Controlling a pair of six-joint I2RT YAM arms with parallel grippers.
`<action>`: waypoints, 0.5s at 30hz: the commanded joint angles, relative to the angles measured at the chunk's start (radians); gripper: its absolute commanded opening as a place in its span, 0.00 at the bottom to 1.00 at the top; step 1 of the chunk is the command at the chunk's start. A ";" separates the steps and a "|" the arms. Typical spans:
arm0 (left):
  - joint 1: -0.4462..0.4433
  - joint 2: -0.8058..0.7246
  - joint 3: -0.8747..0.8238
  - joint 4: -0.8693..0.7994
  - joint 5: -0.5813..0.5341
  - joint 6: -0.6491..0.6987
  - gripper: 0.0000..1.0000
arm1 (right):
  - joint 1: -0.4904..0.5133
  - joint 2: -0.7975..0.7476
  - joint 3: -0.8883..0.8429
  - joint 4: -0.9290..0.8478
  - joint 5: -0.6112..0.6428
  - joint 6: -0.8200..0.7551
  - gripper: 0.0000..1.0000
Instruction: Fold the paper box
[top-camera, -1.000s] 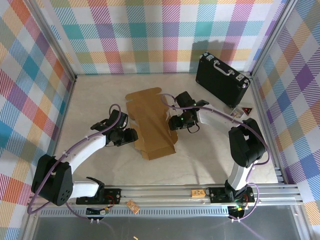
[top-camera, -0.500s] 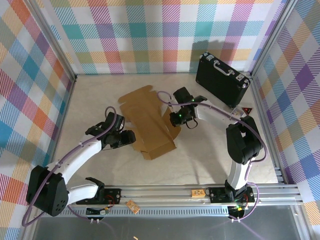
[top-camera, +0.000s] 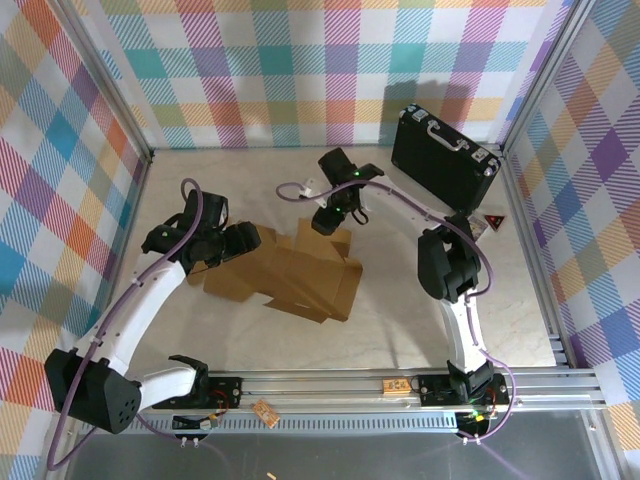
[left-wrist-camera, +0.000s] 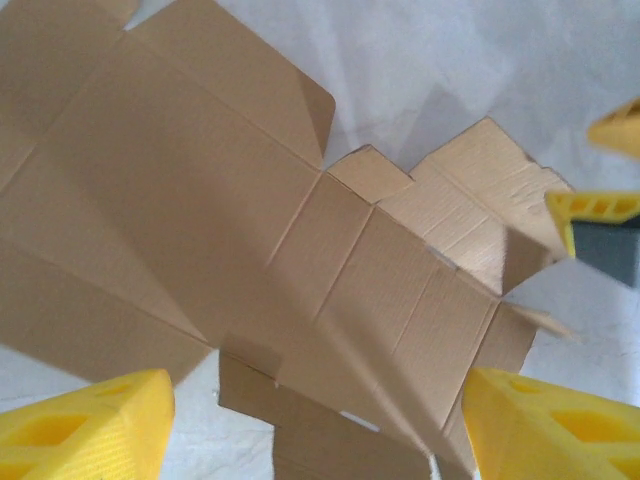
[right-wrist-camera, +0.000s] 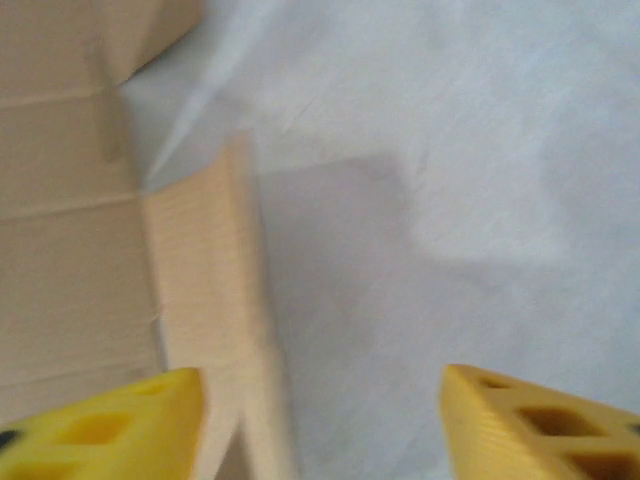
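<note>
The paper box (top-camera: 290, 270) lies on the table as a brown cardboard sheet, partly folded, with flaps sticking out. In the left wrist view its creased panels (left-wrist-camera: 300, 250) spread under my left gripper (left-wrist-camera: 320, 430), whose yellow fingers (left-wrist-camera: 85, 425) stand wide apart with nothing clamped. From above, that left gripper (top-camera: 245, 242) hangs at the sheet's left end. My right gripper (top-camera: 332, 220) is at the sheet's far edge. In the right wrist view this gripper (right-wrist-camera: 320, 430) is open, with a raised flap (right-wrist-camera: 210, 320) close to its left finger.
A black hard case (top-camera: 443, 160) with silver trim stands at the back right. A small red-and-black card (top-camera: 492, 222) lies near the right wall. Plaid walls close off three sides, and an aluminium rail (top-camera: 330, 385) runs along the near edge.
The cardboard has swung round and slid left, now lying wider and flatter. Both arms have moved toward the back of the table, and both grippers have opened wider.
</note>
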 joint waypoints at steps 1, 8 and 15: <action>0.009 -0.004 -0.015 -0.045 0.042 0.022 0.76 | -0.004 -0.053 0.032 0.036 0.076 0.036 0.75; 0.011 -0.042 0.000 -0.077 0.097 0.041 0.77 | -0.034 -0.400 -0.352 0.160 -0.049 0.423 0.76; -0.001 0.096 0.255 -0.095 0.216 0.168 0.82 | -0.103 -0.739 -0.952 0.540 -0.158 0.693 0.69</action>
